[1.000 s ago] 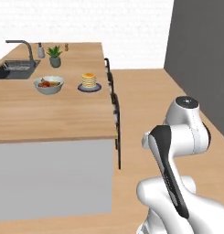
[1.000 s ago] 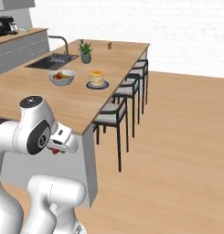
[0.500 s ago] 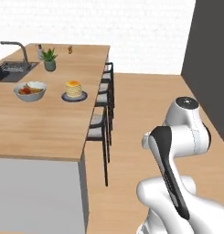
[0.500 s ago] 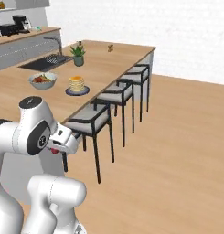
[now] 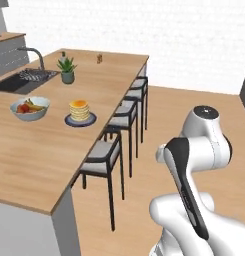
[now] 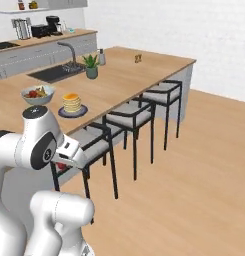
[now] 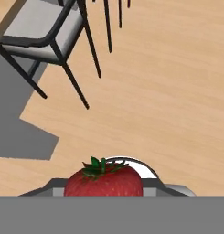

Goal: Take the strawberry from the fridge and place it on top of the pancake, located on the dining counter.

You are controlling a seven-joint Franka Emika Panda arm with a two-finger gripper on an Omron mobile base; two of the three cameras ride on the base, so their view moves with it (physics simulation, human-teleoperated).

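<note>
The strawberry (image 7: pixel 103 180), red with a green leafy cap, sits at the bottom of the hand view, and my gripper (image 7: pixel 104 188) is shut on it above the wooden floor. In the right base view the gripper (image 6: pixel 62 163) hangs tucked close to the arm, beside the near end of the dining counter (image 6: pixel 125 76), with a speck of red at its tip. The pancake (image 5: pixel 79 109) (image 6: pixel 71 102) is a golden stack on a dark round plate (image 5: pixel 82 120) on the dining counter (image 5: pixel 49 150), well ahead of the gripper. The fridge is out of view.
A pale bowl of mixed fruit (image 5: pixel 29 107) (image 6: pixel 38 93) stands left of the pancake. Farther along are a potted plant (image 5: pixel 67 69), a dark sink (image 5: pixel 23 80) and a tap. Dark-framed stools (image 5: pixel 102 155) (image 6: pixel 127 116) line the counter's right side. Open wooden floor lies to the right.
The base has driven and turned, so the whole scene has shifted: the counter and stools now stretch away on the left. The arm's folded pose and its hold on the strawberry are unchanged.
</note>
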